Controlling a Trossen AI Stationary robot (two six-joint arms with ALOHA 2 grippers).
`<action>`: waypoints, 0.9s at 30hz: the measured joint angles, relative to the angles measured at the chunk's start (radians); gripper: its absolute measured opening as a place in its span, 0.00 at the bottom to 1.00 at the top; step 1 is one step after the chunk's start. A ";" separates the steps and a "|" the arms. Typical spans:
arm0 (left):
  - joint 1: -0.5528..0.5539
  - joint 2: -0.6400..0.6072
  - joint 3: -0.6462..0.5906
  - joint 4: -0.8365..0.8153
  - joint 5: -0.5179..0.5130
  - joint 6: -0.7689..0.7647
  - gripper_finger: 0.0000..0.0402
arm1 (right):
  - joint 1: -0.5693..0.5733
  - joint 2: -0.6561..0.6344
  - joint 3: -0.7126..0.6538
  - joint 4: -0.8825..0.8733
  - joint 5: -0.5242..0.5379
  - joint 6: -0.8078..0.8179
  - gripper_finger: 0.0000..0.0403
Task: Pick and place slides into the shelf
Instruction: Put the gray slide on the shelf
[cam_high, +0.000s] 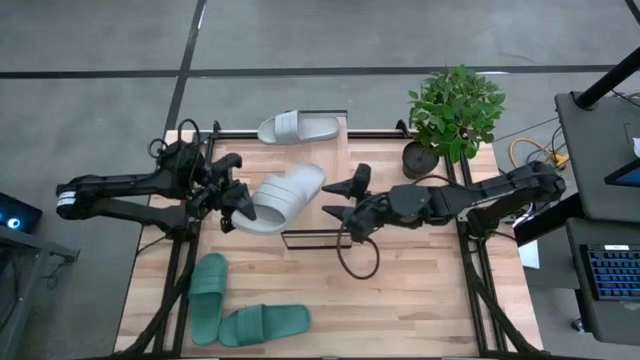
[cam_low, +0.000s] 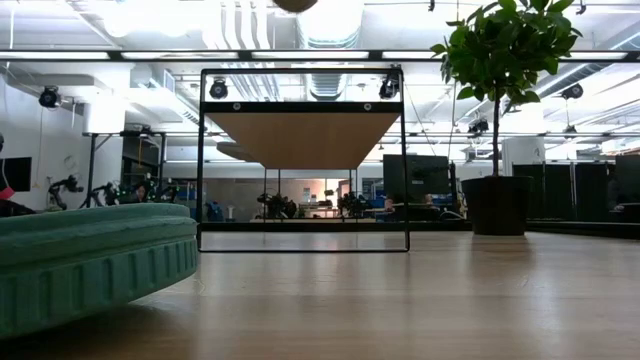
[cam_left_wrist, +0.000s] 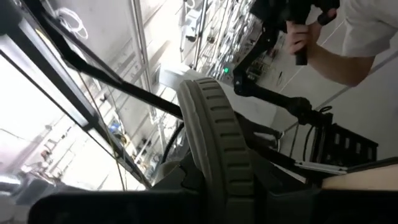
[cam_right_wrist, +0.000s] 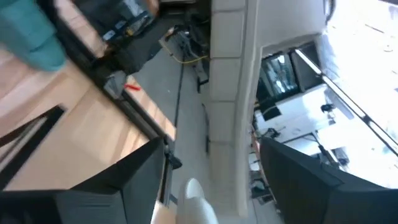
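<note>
Left pincer (cam_high: 232, 200): I have it pinching the heel end of a grey slide (cam_high: 285, 197), which it holds above the tabletop (cam_high: 420, 300). In my left wrist view the slide's ribbed sole edge (cam_left_wrist: 217, 149) runs up between the dark fingers.
Left arm: I see it reaching in from the left edge, lying nearly level, with the wrist turned toward the middle.
Held slide: it sits tilted, toe pointing to the far right, just left of the shelf (cam_high: 312, 238).
Right pincer (cam_high: 342, 199): spread wide, with nothing between the fingers; it hovers just right of the held slide's toe and above the shelf's right edge. In my right wrist view the two dark fingers (cam_right_wrist: 118, 186) stand well apart, with a pale slide tip (cam_right_wrist: 196, 202) showing between them.
Right arm: it comes in from the right, stretched level well above the tabletop, with a cable loop (cam_high: 358, 258) hanging under the wrist.
Shelf: a thin dark frame at mid-tabletop; in the low view its wood plank (cam_low: 305, 135) sits up high in the frame.
Second grey slide (cam_high: 298, 127): lying flat at the far edge, well apart from both pincers.
Teal slides: one (cam_high: 208, 296) and another (cam_high: 264, 324) lie at the near left, touching at their ends.
Plant (cam_high: 450, 115): far right corner.
Person: a hand (cam_left_wrist: 311, 43) grips a dark handle beyond the tabletop in my left wrist view.
</note>
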 joint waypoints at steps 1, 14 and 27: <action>-0.001 0.006 0.001 0.008 0.007 -0.005 0.08 | -0.008 0.001 0.003 0.007 0.000 0.000 0.64; -0.001 0.047 0.001 0.079 0.008 -0.022 0.08 | -0.045 0.048 0.032 0.002 -0.006 0.035 0.62; -0.001 0.047 0.001 0.079 0.004 -0.022 0.08 | -0.063 0.048 0.036 0.007 -0.001 0.082 0.22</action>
